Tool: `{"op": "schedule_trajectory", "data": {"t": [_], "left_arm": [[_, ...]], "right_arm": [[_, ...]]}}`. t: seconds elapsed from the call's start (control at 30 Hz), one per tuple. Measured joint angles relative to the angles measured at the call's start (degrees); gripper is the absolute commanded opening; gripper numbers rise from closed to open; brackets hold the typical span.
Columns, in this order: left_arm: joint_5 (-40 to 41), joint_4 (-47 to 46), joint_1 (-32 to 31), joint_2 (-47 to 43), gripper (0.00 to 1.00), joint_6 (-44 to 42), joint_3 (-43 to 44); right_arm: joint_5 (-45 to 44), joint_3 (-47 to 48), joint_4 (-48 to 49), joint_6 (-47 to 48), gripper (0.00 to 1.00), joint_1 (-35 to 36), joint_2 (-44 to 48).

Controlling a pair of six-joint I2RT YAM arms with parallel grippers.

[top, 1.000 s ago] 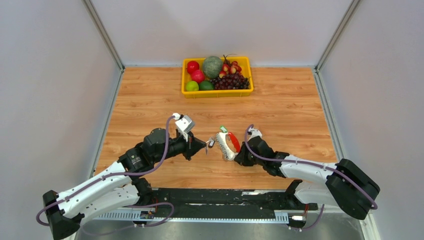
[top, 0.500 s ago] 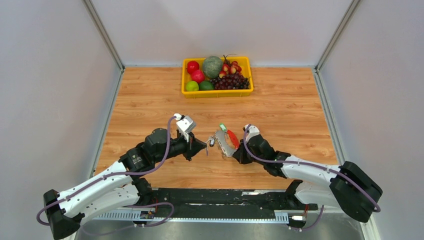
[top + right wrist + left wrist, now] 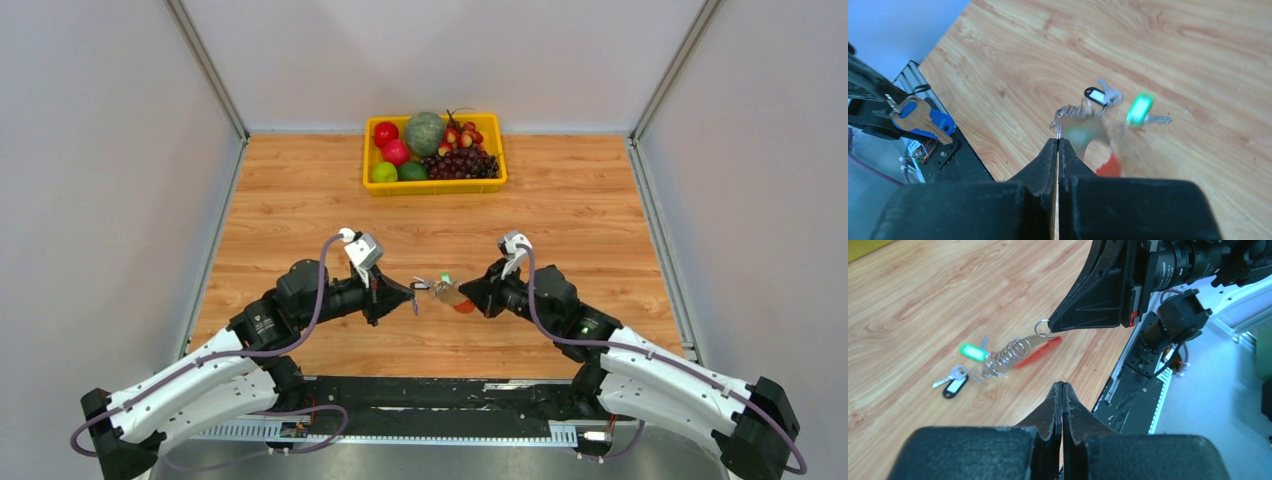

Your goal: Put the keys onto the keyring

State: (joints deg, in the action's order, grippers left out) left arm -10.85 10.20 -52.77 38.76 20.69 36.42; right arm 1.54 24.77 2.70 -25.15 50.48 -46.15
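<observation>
Between the two arms, low over the table (image 3: 560, 230) — ring and blue key held apart.
The right gripper (image 3: 468, 293) is pinched onto the keyring (image 3: 1042, 327); its coiled grey charm (image 3: 1005, 357) hangs in the air with a red-headed key (image 3: 1038, 353), a green tag (image 3: 971, 351) and a black-tagged key (image 3: 953, 384). The left gripper (image 3: 408, 292) — fingers pressed together — carries the blue key (image 3: 923, 117), near the ring, not touching.

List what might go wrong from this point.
1. The right end effector pinches the keyring only at its very tip. The bunch below looks blurred in the right wrist view, so it may be swinging and could slip.
2. The blue key sticks out of the left end effector; pushing it against the ring might twist it loose.
</observation>
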Motion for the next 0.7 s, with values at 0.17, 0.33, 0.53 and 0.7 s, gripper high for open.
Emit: {"op": "schedule_trajectory", "data": {"t": [0.17, 0.33, 0.53, 0.7], "left_arm": [[-1.4, -0.3, 0.0, -2.7, 0.0, 0.5, 0.9], [-3.7, -0.5, 0.0, -4.4, 0.0, 0.2, 3.3], [-8.2, -0.6, 0.0, -5.0, 0.0, -2.5, 6.5], [-12.7, -0.7, 0.0, -5.0, 0.0, -5.1, 7.6]], "right_arm": [[0.3, 3.2, -1.9, 4.2, 0.0, 0.6, 3.6], [2.7, 8.9, -5.5, 7.9, 0.0, 0.9, 4.4], [8.1, 15.5, -10.0, 11.7, 0.0, 0.9, 4.6], [14.2, 18.9, -11.6, 13.2, 0.0, 0.9, 5.4]]}}
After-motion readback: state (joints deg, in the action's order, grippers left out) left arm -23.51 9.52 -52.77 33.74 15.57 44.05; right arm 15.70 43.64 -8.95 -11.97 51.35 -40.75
